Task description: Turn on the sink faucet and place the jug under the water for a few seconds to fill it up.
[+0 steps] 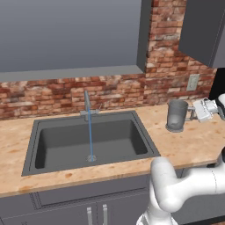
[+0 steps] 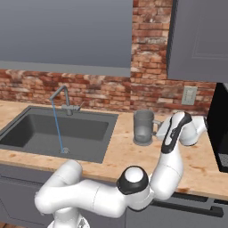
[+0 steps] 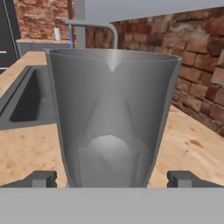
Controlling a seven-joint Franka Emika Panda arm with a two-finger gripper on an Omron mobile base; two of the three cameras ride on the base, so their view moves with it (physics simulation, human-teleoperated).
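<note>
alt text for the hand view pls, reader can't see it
A translucent grey jug stands upright on a wooden counter, close up between the open gripper and its two dark fingertips. Behind it are the dark sink, the curved faucet and a brick wall.

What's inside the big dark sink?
Inside the dark grey rectangular sink, a thin light-blue water stream falls from the slim grey metal faucet onto the small round drain. The near wall's inner face is hidden.
</note>
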